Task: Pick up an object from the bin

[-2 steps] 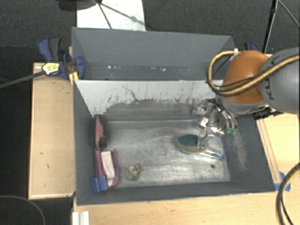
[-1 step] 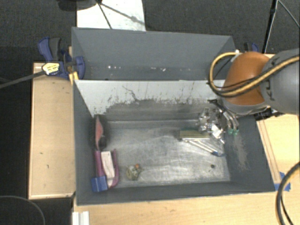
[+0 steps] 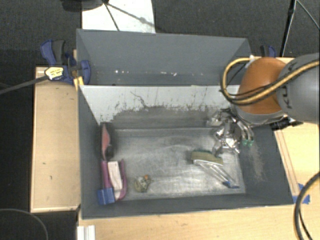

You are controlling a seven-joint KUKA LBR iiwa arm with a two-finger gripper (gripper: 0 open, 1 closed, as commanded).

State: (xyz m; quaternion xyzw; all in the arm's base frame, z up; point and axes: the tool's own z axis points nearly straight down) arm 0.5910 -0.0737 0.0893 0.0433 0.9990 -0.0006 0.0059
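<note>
You see the gripper (image 3: 225, 141) low in the bin (image 3: 165, 154), against its right wall about halfway along, hanging under the arm's orange cover (image 3: 257, 86). You cannot tell how far it is open, and nothing shows in its hold, so treat it as empty-handed.

The nearest candidate for the pick is an olive-grey flat piece (image 3: 207, 158) lying on the bin floor just below the gripper's tip, toward the front right corner. Whether the two touch is not clear. A clear tube (image 3: 219, 173) lies slanted beside it, its blue end (image 3: 233, 185) pointing at the front right corner. The two lie so close together that a grasp aimed at one may well catch or shove the other. The gripper's place against the right wall fits these two things and nothing else in the bin.

The rest sits well apart, probably out of play:
- along the left wall, a pink-red thing (image 3: 106, 140)
- nearer the front left corner, a white and purple packet (image 3: 116, 176) with a blue piece (image 3: 105, 196) at its end
- near the front wall, left of middle, a small round greenish-brown thing (image 3: 142, 183)

The packet may carry print, but you can read no writing or brand on it or on anything else.
</note>
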